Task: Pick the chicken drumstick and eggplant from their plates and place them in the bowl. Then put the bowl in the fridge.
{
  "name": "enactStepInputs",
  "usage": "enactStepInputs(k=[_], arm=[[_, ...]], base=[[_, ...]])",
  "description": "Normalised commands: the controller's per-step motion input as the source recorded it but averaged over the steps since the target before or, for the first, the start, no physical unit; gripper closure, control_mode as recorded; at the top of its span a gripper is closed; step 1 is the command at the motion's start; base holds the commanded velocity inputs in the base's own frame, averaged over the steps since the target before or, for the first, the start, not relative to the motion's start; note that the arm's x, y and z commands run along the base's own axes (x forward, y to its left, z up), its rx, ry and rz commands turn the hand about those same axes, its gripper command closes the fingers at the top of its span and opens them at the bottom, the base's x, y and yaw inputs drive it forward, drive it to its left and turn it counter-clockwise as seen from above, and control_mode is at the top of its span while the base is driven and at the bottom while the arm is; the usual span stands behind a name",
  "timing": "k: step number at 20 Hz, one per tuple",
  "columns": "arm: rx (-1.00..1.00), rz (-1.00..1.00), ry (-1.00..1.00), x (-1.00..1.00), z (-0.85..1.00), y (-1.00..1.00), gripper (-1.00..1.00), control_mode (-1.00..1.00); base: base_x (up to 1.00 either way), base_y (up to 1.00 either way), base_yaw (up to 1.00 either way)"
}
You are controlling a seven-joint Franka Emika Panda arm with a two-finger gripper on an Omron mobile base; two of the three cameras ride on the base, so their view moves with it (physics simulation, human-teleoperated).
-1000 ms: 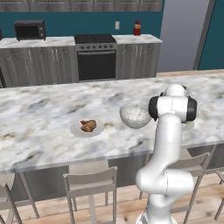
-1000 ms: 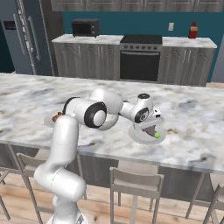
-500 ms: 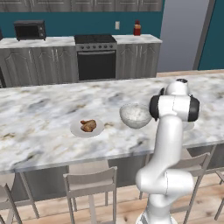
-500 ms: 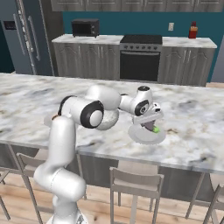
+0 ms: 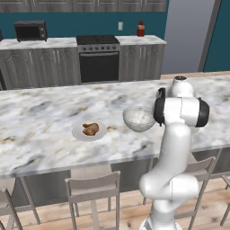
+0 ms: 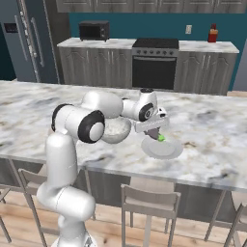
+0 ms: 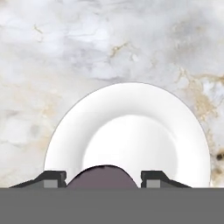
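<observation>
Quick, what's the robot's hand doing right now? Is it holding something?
End effector: closed on the eggplant, lifted just above its white plate.

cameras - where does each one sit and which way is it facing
Left base view: behind the arm's left, looking over the island at the chicken drumstick and bowl; arm at lower right.
Right base view: behind its right; arm at lower left, gripper above the plate.
Hand view: looking down on that plate; the eggplant sits between the fingertips.
Both base views share the bowl.
</observation>
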Motion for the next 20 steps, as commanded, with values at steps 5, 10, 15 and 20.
enactStepInputs(k=[5,10,15,20], arm=[[0.0,0.07,0.0,0.0,0.36,0.56,1.0,-1.0],[0.03,0.08,-0.04,0.0,0.37,0.54,1.0,-1.0],[0.02,0.09,0.0,0.02,0.19,0.57,1.0,-1.0],[0.07,0.12,0.0,0.1,0.07,0.5,1.0,-1.0]], base=[[0.0,0.0,0.0],[0.0,0.0,0.0],[0.0,0.0,0.0],[0.0,0.0,0.0]])
